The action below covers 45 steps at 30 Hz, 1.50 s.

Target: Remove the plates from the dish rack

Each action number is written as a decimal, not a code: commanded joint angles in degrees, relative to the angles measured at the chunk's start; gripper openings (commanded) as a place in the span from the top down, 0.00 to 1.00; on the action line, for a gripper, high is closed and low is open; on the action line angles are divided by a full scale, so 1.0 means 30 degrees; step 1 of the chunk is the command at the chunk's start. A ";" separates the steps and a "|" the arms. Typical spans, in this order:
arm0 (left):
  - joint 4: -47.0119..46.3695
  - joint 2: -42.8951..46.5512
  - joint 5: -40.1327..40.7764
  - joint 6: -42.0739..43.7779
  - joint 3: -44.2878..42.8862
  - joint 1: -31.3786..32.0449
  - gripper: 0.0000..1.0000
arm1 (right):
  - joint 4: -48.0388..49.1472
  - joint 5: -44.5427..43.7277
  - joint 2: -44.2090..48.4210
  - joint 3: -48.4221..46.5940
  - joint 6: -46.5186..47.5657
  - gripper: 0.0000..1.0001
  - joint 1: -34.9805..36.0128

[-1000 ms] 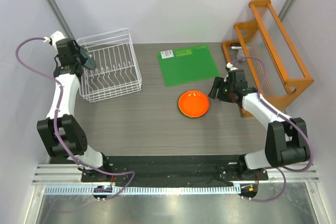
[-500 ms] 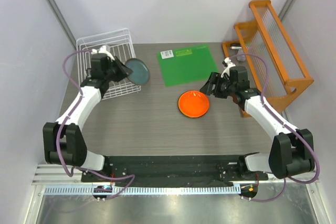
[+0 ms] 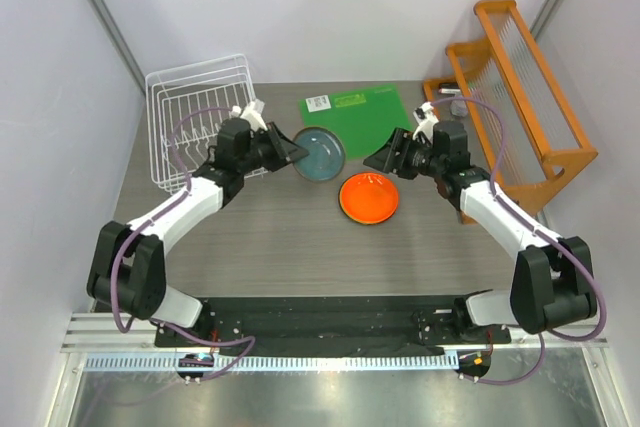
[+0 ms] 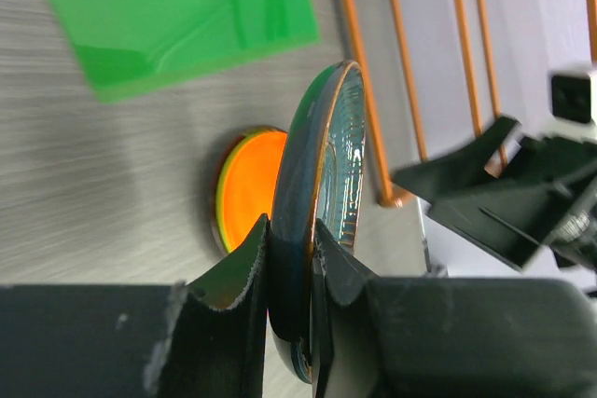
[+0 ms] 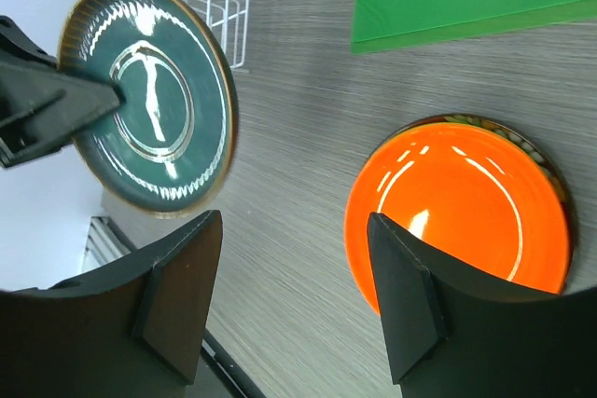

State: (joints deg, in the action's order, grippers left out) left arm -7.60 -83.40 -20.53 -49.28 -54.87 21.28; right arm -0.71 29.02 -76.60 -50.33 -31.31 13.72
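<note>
A dark grey-blue plate [image 3: 320, 154] hangs on edge above the table's middle, and my left gripper [image 3: 296, 151] is shut on its rim. In the left wrist view the jaws [image 4: 291, 253] pinch that plate [image 4: 322, 160] near its lower edge. An orange plate [image 3: 369, 197] lies flat on the table just right of it. My right gripper [image 3: 384, 159] hovers open over the orange plate's far-left edge, facing the held plate [image 5: 149, 95], with nothing between its fingers [image 5: 294, 272]. The white wire dish rack [image 3: 197, 69] stands at the back left, behind my left arm.
A flat green mat [image 3: 358, 124] lies at the back centre, just behind the two grippers. An orange wooden rack [image 3: 520, 87] with clear slats stands along the right edge. A grey wall closes the left side beside the dish rack.
My left arm has swung right from the dish rack to the table's middle, carrying the dark plate. My right gripper has moved left toward it, still open.
</note>
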 commanded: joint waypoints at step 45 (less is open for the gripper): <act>-0.4264 -0.5978 -0.1005 -0.0977 -0.2304 0.4274 0.58 | 0.1848 -0.0121 0.0660 0.2273 -0.1047 0.99 -0.0880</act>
State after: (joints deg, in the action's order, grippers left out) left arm -16.93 -99.55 -21.74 -53.36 -59.18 33.74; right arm 4.27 28.80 -77.36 -43.18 -34.87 11.40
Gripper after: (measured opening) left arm 0.433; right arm 0.092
